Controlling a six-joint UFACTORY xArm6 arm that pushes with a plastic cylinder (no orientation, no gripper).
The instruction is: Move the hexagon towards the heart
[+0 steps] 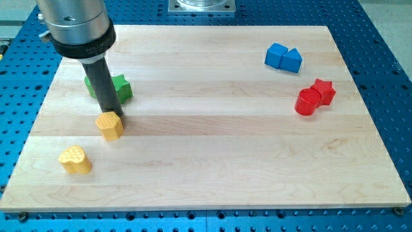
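Camera view, single entry. My tip (113, 115): the bare lower end of the dark rod, nothing to open or close, resting at the table top and touching, or all but touching, the upper edge of the yellow hexagon (110, 125). Yellow hexagon: directly below my tip toward the view's bottom, on the wooden board (219, 142). Yellow heart (75, 160): beyond the hexagon, down and to the view's left of my tip, near but apart from the hexagon. Governing relation: tip, hexagon and heart lie roughly on one slanting line, though my tip sits above the hexagon rather than up and to its right; I judge a push toward the lower left needs the tip shifted slightly rightward first, or the block may slide off course. Two green blocks: just behind the rod, partly hidden, one showing on each side, the right one star-shaped. Two blue blocks (283, 58), touching, far to the tip's right near the top. Red pair (315, 96), touching, far right also.
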